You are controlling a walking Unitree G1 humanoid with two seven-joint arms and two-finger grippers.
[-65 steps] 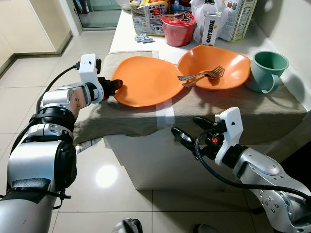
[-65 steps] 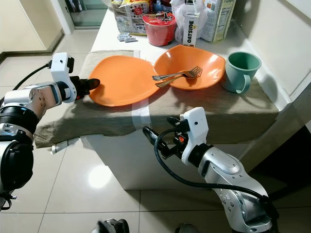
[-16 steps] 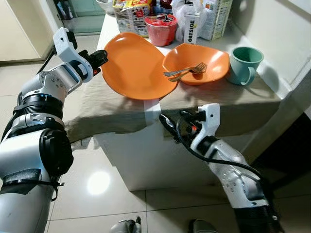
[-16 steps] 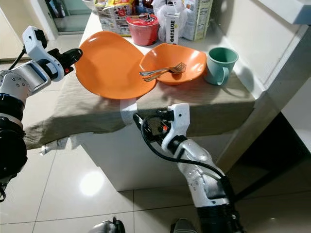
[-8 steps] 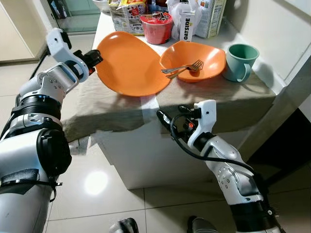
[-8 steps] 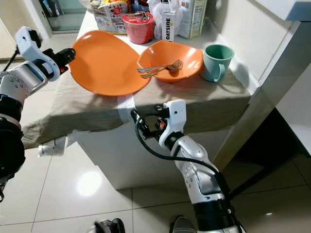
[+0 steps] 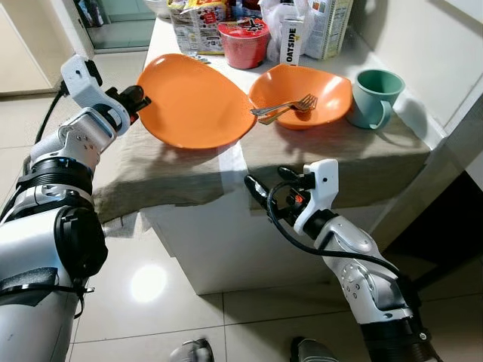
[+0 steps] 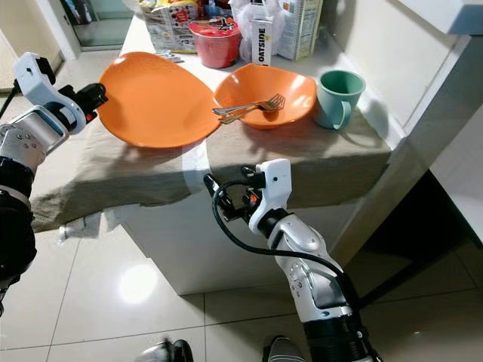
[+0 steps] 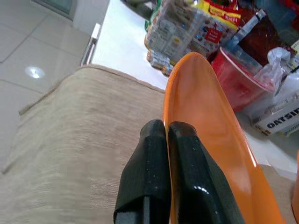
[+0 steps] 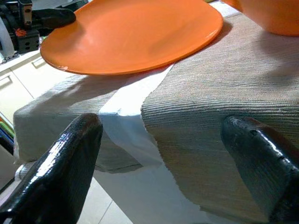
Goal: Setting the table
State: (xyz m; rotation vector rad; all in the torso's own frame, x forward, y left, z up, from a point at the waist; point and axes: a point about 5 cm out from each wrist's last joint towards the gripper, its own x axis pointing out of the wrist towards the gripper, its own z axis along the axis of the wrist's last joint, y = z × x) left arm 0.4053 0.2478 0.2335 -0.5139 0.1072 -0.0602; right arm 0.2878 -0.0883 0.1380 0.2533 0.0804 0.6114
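Orange and tilted, the plate (image 7: pixel 192 102) hangs above the beige cloth (image 7: pixel 158 166), pinched at its outer rim by the left gripper (image 7: pixel 137 99), whose fingers are pressed together on it. Beside it an orange bowl (image 7: pixel 302 94) holds two forks (image 7: pixel 290 111), with a green mug (image 7: pixel 375 96) just beyond. The right gripper (image 7: pixel 268 187) hovers before the counter edge, jaws spread wide.

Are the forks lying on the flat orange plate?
No, the forks lie in the orange bowl, beside the plate.
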